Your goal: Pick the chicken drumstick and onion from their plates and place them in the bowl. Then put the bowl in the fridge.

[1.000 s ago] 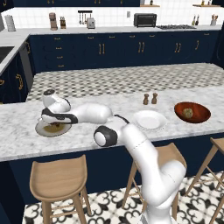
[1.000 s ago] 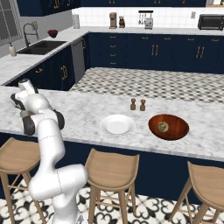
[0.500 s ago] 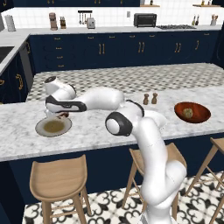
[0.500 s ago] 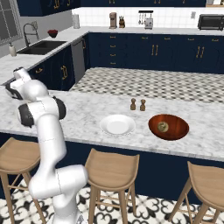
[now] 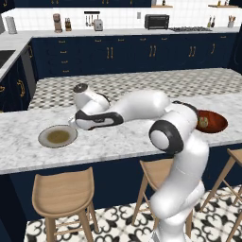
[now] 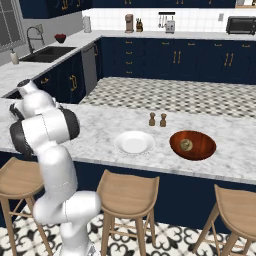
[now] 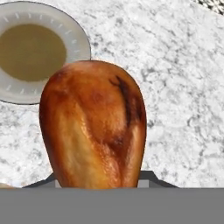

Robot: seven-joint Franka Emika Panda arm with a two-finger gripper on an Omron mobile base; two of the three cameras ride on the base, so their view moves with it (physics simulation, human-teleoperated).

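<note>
The reddish-brown chicken drumstick looms large in the hand view, held above the marble counter. My gripper is shut on it, and the fingertips are hidden behind the meat. The grey-rimmed plate with the olive-brown centre lies bare just left of the gripper, and the same plate shows at the hand view's upper left. The glossy red-brown bowl sits far to the right with the yellowish onion inside it. The bowl is partly hidden by my arm. The white plate lies bare beside the bowl.
Two small brown shakers stand behind the white plate. Wooden stools line the near side of the counter. A sink and navy cabinets sit beyond the tiled floor.
My hand has risen off the grey-rimmed plate and moved right with the drumstick in it. The plate is left bare.
</note>
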